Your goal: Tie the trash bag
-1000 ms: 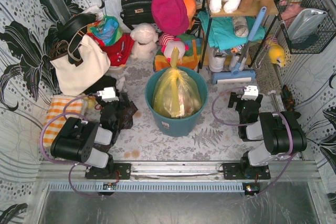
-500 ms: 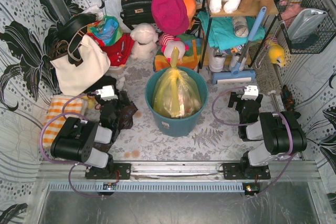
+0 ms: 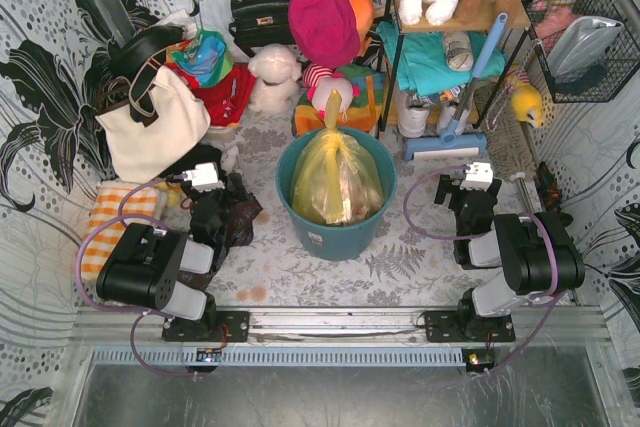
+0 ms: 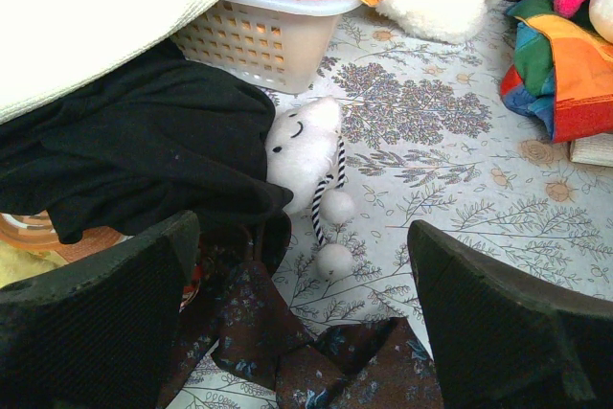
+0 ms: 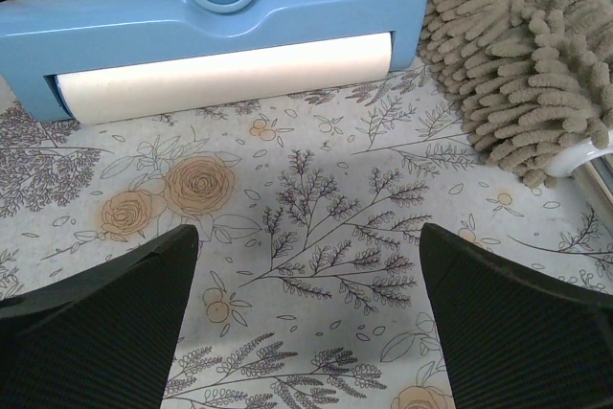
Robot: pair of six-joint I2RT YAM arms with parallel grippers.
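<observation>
1. Yellow trash bag (image 3: 335,179) sat in the teal bin (image 3: 300,222), mid-table, its neck gathered upright into a twisted peak; we couldn't tell if knotted.
2. Left gripper (image 4: 302,318) & right gripper (image 5: 306,318) both had fingers spread wide, holding nothing, low over the floral tablecloth (image 5: 316,198), well apart from bag.
3. Our judgement: any tying needs both grippers on the neck, pinching near the peak w/o tearing thin plastic.

I see bare floor (image 3: 300,272) in front of the teal bin (image 3: 336,237), but dark clothes (image 4: 144,155) (and a small white toy (image 4: 305,146)) crowd my left gripper (image 4: 302,318).
</observation>
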